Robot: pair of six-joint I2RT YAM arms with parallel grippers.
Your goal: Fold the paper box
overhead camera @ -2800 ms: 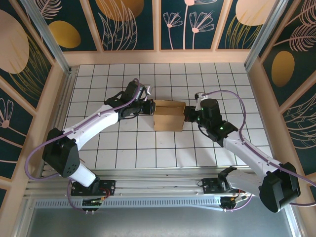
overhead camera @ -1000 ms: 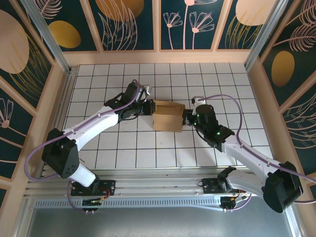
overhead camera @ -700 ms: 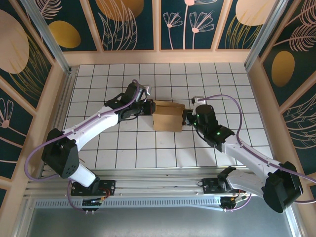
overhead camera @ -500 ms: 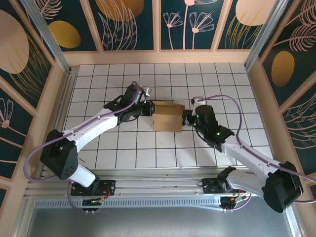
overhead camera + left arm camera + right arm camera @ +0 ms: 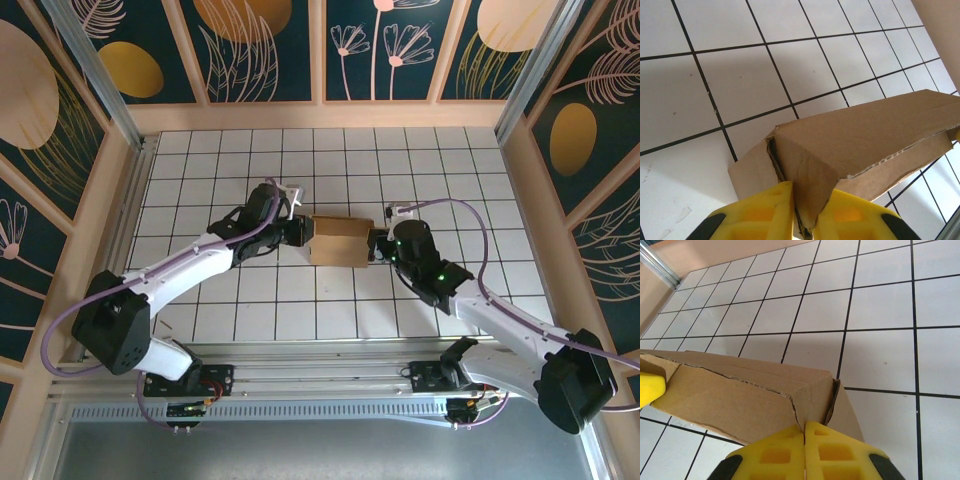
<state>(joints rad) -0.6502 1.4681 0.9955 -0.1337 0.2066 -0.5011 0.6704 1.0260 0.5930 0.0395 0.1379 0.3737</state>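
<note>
Where the box sits: the plain brown cardboard paper box (image 5: 340,242) lies on the white tiled tabletop with black grid lines (image 5: 300,300). There are bare tiles all round the box and an arm at each of its short ends.
Left end: the left gripper (image 5: 809,200) is right at the box's left corner, and its yellow fingers (image 5: 762,212) are nearly together with a fold of cardboard wedged between them. That's a firm pinch.
Right end: the right gripper (image 5: 804,432) is at the box's opposite end, yellow fingers (image 5: 775,452) all but touching. The thin edge of the end wall runs down into the seam between them, so it reads as a pinch on that edge, though the contact is partly hidden.
Box shape: the box is already up as a low hollow form, with the top panel sloping over it. A raw corrugated edge shows along the box's long side, and the end flaps are not flush.
Why both ends: my read is that a single pincer would let the box skid or twist on the smooth tiles. Gripped from opposite ends it is braced, and each end fold is held against the cardboard's spring.
Step in hand: seating the end flaps, I'd judge; the task looks well along but not finished.
Watch for: if either end is released, the flaps may spring back open.
</note>
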